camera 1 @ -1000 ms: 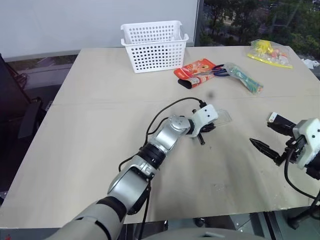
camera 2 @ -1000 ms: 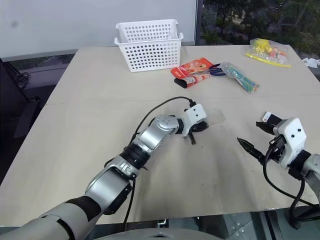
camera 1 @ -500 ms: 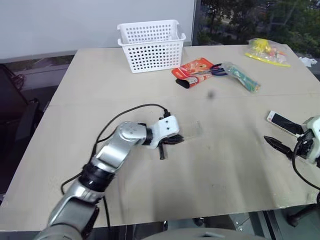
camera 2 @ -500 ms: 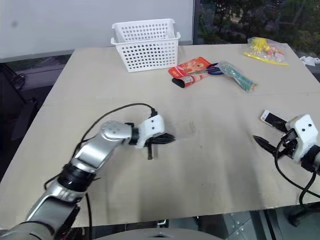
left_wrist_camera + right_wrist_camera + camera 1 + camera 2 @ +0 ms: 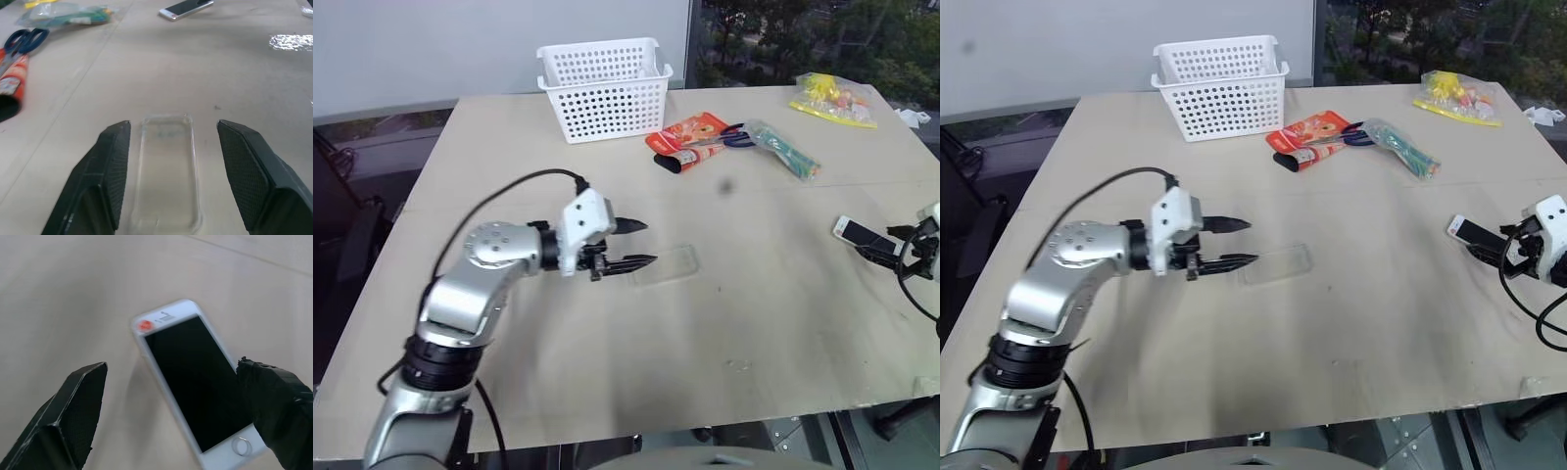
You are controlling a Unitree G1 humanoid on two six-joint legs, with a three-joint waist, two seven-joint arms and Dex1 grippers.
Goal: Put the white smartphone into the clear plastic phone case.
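the beige table (image 5: 607, 392) is carrying everything, with a white perforated basket (image 5: 603, 88) sitting at its far side. to the right of the basket an orange packet (image 5: 690, 140) is lying beside blue-handled scissors (image 5: 736, 140) and a clear bag of green sticks (image 5: 787, 152), and a yellow bag (image 5: 836, 101) is resting near the far right corner.

the left gripper (image 5: 636, 245) is hovering over the middle of the table, pointing toward the robot's right, with its two black fingers standing apart. the clear plastic phone case (image 5: 663, 265) is lying flat on the table just beyond its fingertips, not touched by either finger; in the left wrist view the clear plastic phone case (image 5: 168, 171) is lying lengthwise in the gap between the two fingers, under them, with bare table on either side of it.

the right gripper (image 5: 1513, 252) is reaching in at the table's right edge with its fingers spread wide. the white smartphone (image 5: 1470, 234) is lying screen up on the table just in front of it; in the right wrist view the white smartphone (image 5: 195, 377) is lying slantwise between the two spread fingers, its home-button end close by one finger, and i cannot tell whether that finger is touching it.
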